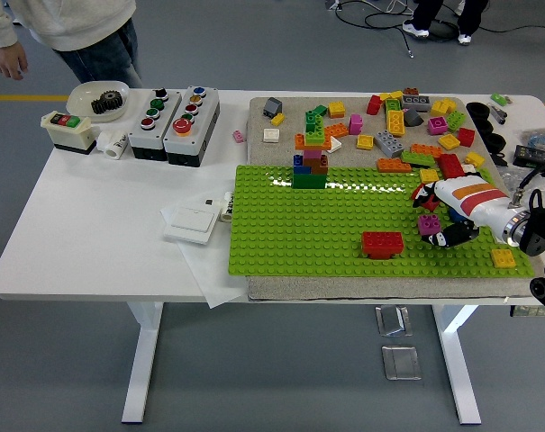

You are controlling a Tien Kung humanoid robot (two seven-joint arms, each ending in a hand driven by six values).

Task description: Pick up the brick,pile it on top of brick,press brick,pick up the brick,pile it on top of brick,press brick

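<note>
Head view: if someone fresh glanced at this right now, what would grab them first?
Probably the big green baseplate filling the table's middle, with a lone red brick near its front edge. At its right end the robot's right hand reaches in beside a pink brick. Behind lies a jumble of loose bricks, and a small stacked tower stands at the plate's back edge.
</note>
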